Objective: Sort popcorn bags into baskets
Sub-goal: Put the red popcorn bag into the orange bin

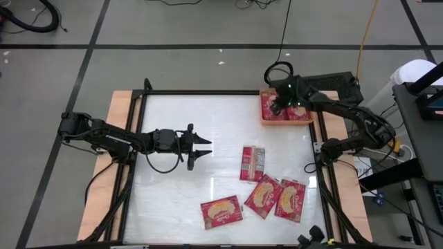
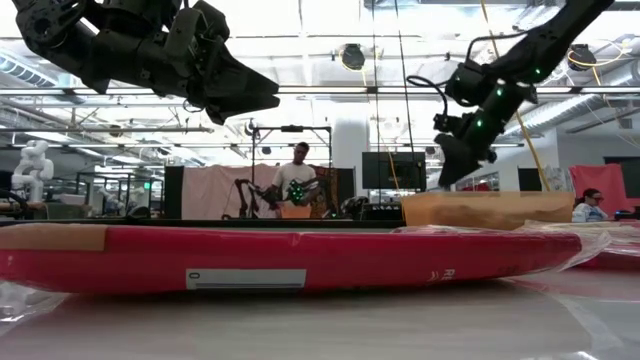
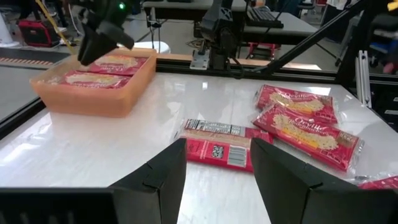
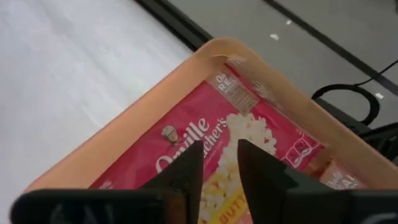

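The basket, an orange tray [image 1: 287, 123], stands at the table's far right corner with two red popcorn bags [image 3: 118, 62] [image 3: 81, 79] lying flat in it. My right gripper [image 4: 221, 149] hovers just over the tray [image 4: 155, 93], slanting down, open by a narrow gap. A bag's popcorn picture [image 4: 249, 127] shows below the gap. Several more bags lie flat on the table: one panel side up [image 1: 252, 163], others near the front edge [image 1: 221, 211] [image 1: 263, 196] [image 1: 291, 200]. My left gripper [image 1: 208, 149] waits open above the table's left middle, pointing toward the bags.
A black frame rail [image 1: 208, 92] runs round the white table top, with wooden strips outside it. Bare table lies between my left gripper [image 3: 217, 146] and the tray [image 3: 93, 99]. One bag [image 2: 300, 255] lies close before the low camera. People [image 2: 300, 170] are in the room beyond.
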